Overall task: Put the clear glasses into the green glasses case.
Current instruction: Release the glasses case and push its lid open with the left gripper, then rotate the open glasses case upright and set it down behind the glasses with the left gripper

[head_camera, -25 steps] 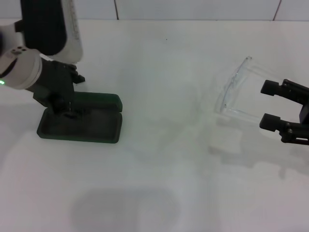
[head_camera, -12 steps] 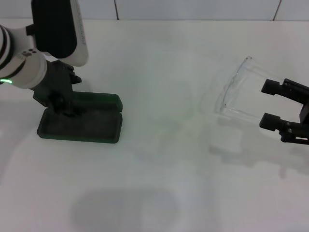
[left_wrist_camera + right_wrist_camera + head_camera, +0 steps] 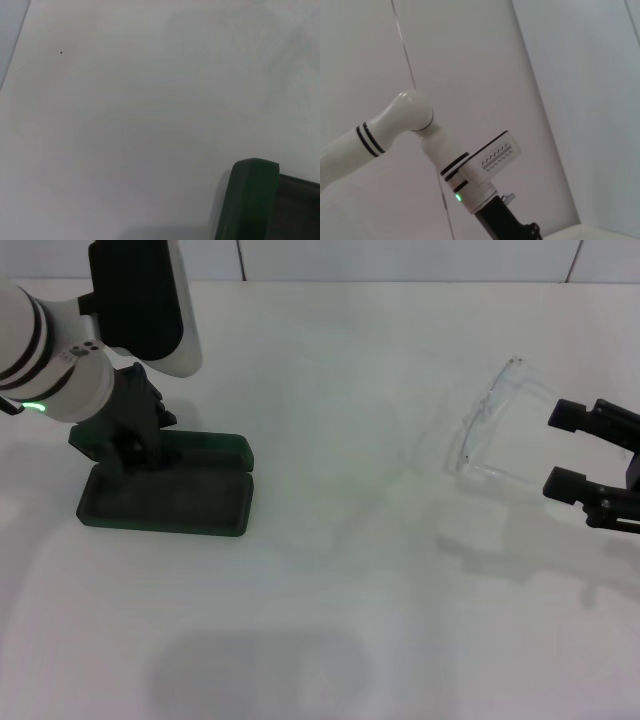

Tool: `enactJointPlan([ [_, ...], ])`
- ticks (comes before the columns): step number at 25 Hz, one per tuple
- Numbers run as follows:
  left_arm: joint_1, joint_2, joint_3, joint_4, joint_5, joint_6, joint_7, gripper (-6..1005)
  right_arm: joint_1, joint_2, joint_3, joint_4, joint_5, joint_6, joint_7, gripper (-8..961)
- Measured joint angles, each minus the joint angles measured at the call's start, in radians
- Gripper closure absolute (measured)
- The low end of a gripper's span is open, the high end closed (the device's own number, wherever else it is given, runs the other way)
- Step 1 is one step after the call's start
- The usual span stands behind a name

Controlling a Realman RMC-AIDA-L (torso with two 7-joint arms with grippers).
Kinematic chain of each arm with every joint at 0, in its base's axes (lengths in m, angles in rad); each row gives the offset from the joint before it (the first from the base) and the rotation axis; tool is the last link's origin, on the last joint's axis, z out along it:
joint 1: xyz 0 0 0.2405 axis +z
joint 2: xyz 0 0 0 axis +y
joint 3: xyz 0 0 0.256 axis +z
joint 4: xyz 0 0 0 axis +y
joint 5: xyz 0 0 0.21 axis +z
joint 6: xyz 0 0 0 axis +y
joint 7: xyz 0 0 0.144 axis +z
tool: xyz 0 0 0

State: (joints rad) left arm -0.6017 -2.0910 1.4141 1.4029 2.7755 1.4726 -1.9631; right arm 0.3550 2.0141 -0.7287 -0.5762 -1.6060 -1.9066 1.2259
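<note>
The green glasses case point(image 3: 170, 502) lies open on the white table at the left, its lid edge point(image 3: 205, 446) along the far side. My left gripper point(image 3: 132, 452) hangs over the case's far edge. A corner of the case point(image 3: 250, 200) also shows in the left wrist view. The clear glasses point(image 3: 490, 430) rest on the table at the right, front toward the case and arms pointing at my right gripper point(image 3: 566, 450). That gripper is open, its fingertips point(image 3: 563, 415) well above the glasses' arms, with nothing held.
A white table point(image 3: 340, 570) runs across the head view, with a tiled wall point(image 3: 400, 255) along its far edge. The right wrist view shows only the wall and my left arm point(image 3: 420, 130).
My left arm has moved down and slightly to the right, lowering its gripper at the case's back. The right gripper has drawn back a little to the right. Glasses and case stay put.
</note>
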Motion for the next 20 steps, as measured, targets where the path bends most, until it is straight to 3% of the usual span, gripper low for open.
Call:
enactJointPlan([
  [13,0.0,0.002,0.057,0.021,0.011,0.059,-0.033,764,-0.004,-0.003,0.031,0.021,0.0,0.002,-0.024,98],
  [20,0.028,-0.003,0.15,0.157,-0.024,0.061,-0.078,780,-0.037,-0.015,0.089,0.021,0.001,-0.001,-0.041,101],
])
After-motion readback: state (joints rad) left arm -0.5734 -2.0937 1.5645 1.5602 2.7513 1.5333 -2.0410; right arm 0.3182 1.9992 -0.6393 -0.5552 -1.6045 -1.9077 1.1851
